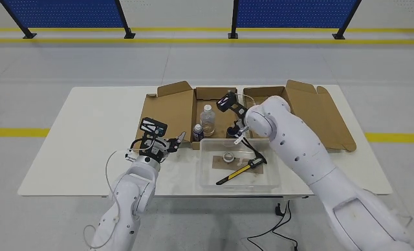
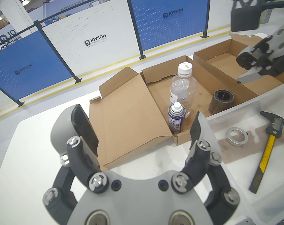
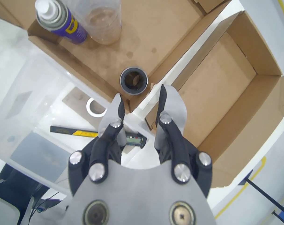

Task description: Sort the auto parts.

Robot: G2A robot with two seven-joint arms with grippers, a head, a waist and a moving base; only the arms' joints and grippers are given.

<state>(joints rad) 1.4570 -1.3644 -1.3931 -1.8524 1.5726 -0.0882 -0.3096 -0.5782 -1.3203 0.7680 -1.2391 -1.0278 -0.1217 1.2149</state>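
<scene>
A dark metal bushing (image 3: 133, 80) (image 2: 221, 101) stands in the near right corner of the left cardboard box (image 1: 169, 110), with a clear bottle (image 2: 183, 87) (image 1: 207, 119) and a blue spray can (image 2: 176, 117) (image 1: 198, 131) beside it. My right gripper (image 3: 140, 94) (image 1: 238, 133) hangs open just above the bushing, nothing between its fingers. A metal ring (image 2: 237, 136) (image 1: 227, 158) and a yellow-and-black caliper (image 2: 266, 151) (image 1: 242, 171) lie in the clear plastic bin (image 1: 208, 178). My left gripper (image 2: 142, 127) (image 1: 176, 141) is open and holds nothing, above the table left of the bin.
A second open cardboard box (image 3: 217, 90) (image 1: 323, 112) stands right of the first, its floor bare. Box flaps (image 1: 336, 121) spread outward on both sides. Bare white table (image 1: 84, 134) stretches to the left.
</scene>
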